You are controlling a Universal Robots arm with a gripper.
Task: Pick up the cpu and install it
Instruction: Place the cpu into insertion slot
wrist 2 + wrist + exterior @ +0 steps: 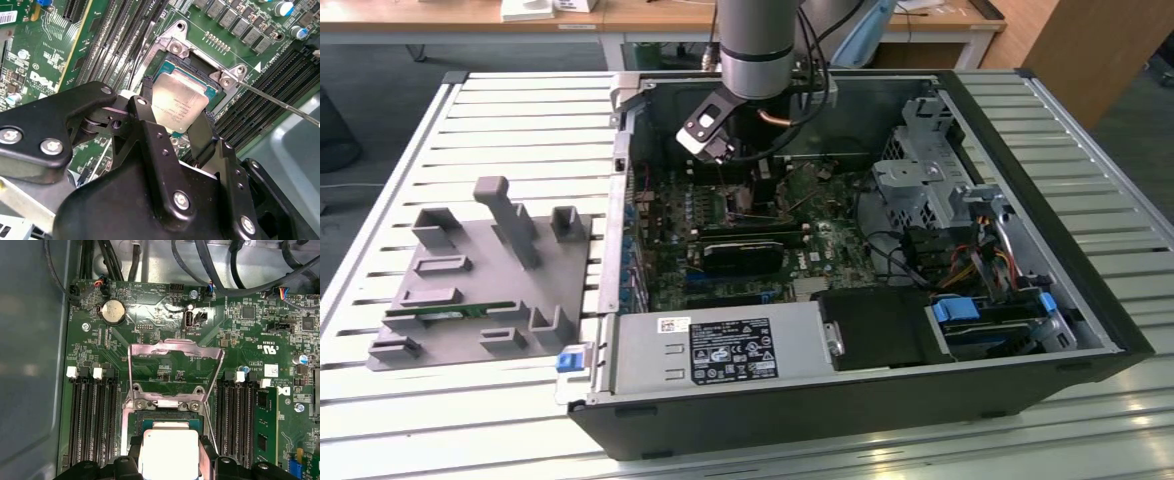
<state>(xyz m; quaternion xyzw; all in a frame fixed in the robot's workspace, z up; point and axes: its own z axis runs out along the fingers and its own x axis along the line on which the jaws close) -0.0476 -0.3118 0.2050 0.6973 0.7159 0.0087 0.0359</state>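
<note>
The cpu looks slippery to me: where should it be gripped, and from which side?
Pinch two opposite edges of the cpu from straight above: it is a thin flat square, metal top up, over the open socket. The gripper holds it that way.

Workshop: slatted metal bench (507, 110), open computer case (854, 405), desks (654, 18) behind.

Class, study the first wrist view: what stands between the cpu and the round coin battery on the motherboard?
The socket's metal retention frame, swung open, stands between the cpu and the coin battery, as the first wrist view shows.
</note>
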